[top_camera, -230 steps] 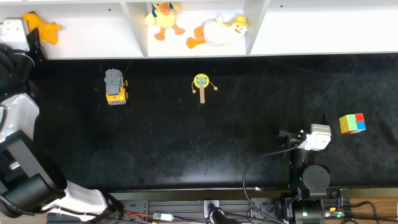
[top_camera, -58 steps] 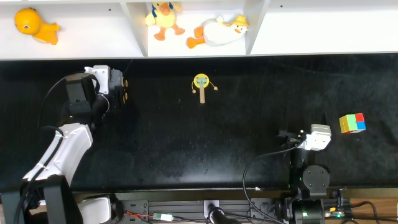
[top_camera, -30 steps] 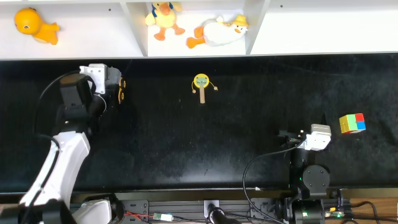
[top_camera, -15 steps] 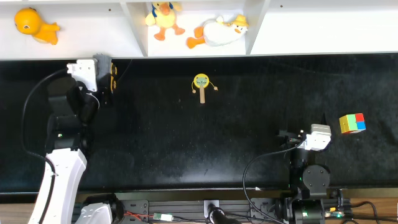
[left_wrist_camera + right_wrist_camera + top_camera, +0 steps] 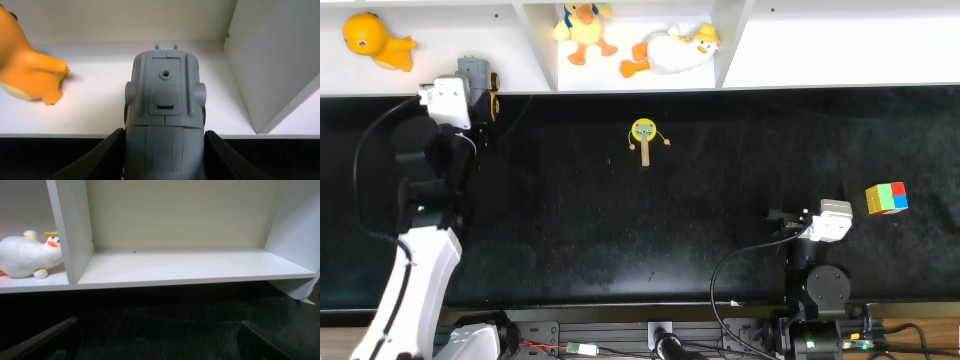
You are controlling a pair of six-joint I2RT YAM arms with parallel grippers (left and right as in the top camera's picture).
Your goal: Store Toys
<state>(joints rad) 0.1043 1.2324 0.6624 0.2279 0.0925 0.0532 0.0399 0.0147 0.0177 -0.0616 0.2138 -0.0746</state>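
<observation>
Holding the grey toy truck tight between the two fingers of the left gripper, at the front lip of the shelf, in the left compartment. Cannot tell whether the wheels touch the shelf floor.

Probably risky to let go here: with the near half out over the lip, above the black counter, and on wheels, likely to roll back and drop off. Better to carry it deeper before opening.

Also some danger at the sides: the orange toy near on one side, the white divider wall near on the other, so easy to knock the toy or scrape the wall with a small drift. With too low an approach, possibly catching the lip with the truck's underside.

Right gripper: spread wide, holding nothing, well above the counter's right part, near the coloured cube.
</observation>
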